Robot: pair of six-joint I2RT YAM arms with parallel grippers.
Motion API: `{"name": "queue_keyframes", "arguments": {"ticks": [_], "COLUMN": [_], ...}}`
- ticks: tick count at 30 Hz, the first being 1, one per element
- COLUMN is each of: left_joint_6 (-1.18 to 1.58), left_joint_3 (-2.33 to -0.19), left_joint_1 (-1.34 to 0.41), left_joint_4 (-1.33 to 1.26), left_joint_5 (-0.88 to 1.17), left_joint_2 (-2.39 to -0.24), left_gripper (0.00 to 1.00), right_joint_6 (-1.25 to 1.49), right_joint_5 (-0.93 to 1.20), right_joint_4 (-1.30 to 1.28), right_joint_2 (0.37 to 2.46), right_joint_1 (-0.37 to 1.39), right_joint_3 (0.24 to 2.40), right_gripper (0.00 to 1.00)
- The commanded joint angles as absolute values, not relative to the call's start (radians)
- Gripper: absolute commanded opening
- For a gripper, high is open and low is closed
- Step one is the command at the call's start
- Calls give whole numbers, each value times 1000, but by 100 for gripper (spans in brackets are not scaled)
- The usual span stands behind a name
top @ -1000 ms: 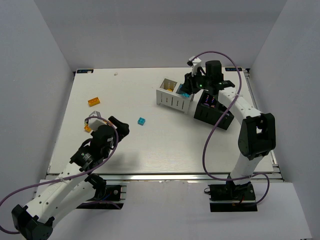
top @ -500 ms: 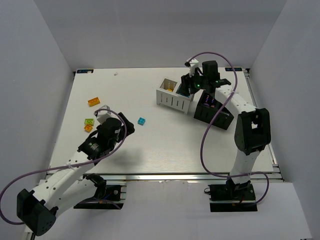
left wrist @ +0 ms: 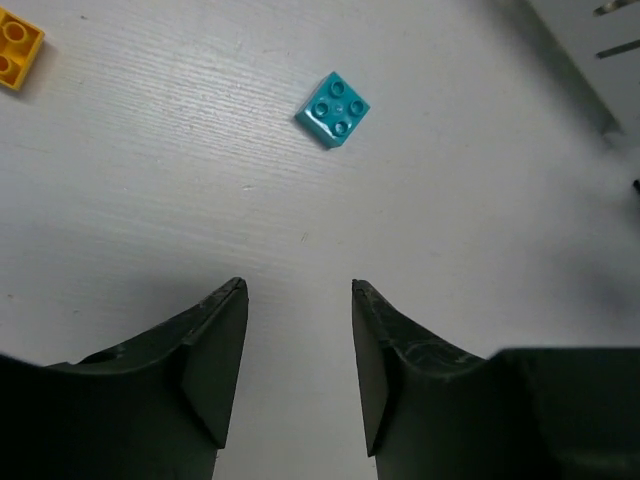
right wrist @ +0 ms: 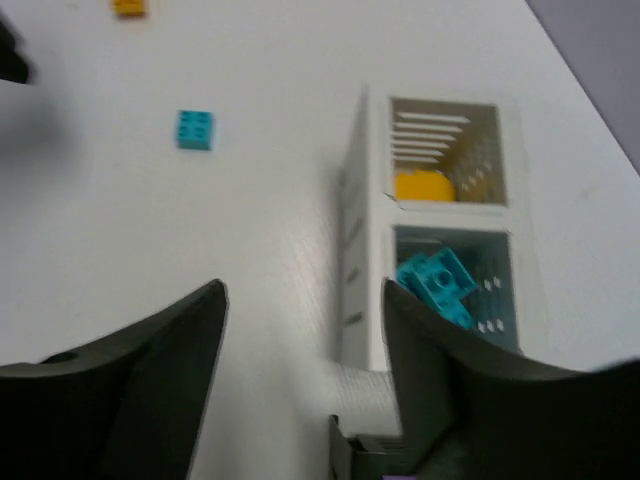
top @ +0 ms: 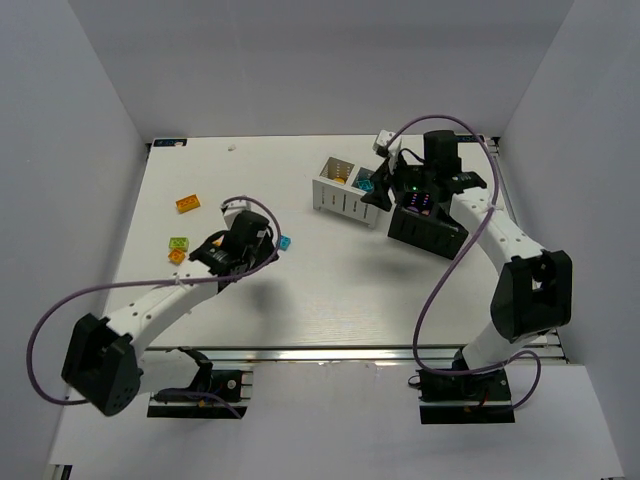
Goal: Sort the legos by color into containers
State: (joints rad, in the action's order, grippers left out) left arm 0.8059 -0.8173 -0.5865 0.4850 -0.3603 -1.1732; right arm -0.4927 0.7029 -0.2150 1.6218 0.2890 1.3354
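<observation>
Over white container (right wrist: 352,240), right end effector (right wrist: 303,295) has let go, cyan lego (right wrist: 437,283) dropped in; left end effector (left wrist: 297,300), jaws apart and empty, has swung to loose cyan brick (left wrist: 333,109).

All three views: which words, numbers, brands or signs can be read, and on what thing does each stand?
None can be read.
The studs of the cyan square plastic brick show no legible lettering.
The small dark tag at the far left corner of the white table is too small to read.
</observation>
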Motion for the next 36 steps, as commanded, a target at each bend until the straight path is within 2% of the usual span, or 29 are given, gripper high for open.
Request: {"name": "queue_keyframes", "arguments": {"ticks": [1, 2, 3, 4, 5, 6, 9, 12, 17, 24, 36], "left_joint_6": [700, 657, 637, 621, 591, 569, 448, 303, 140, 80, 98], "left_joint_3": [-879, -900, -911, -922, -934, -962, -1030, -1103, -1183, -1267, -1292], "left_joint_1": [-554, -545, -526, -519, -511, -502, -494, -492, -492, -476, -465], "left_joint_4": [483, 486, 486, 489, 489, 489, 488, 491, 480, 491, 453], "left_joint_5": [-263, -249, -235, -223, -209, -201, -180, -134, -103, -86, -78], "left_joint_2": [-1274, -1301, -1325, -1372, -1396, -1419, -1508, -1606, -1701, -1824, -1902], "left_gripper": [56, 57, 60, 69, 72, 75, 80, 82, 83, 81, 67], "right_joint_6": [-737, -750, -753, -749, -712, -686, -664, -666, -647, -617, -606], "right_joint_5": [967, 995, 1012, 1031, 1032, 1031, 1008, 980, 971, 966, 965], "right_joint_4": [-409, -428, -434, -428, -410, -387, -359, -361, -350, -330, -324], "right_joint_2": [1603, 1589, 1579, 1565, 1537, 1522, 1473, 1440, 1407, 1394, 1393], "right_joint_1": [288, 287, 288, 288, 288, 290, 290, 290, 288, 284, 268], "right_joint_3": [1367, 1358, 1344, 1313, 1295, 1273, 1210, 1167, 1121, 1101, 1095], "right_gripper": [64, 56, 34, 26, 23, 27, 54, 64, 66, 66, 66]}}
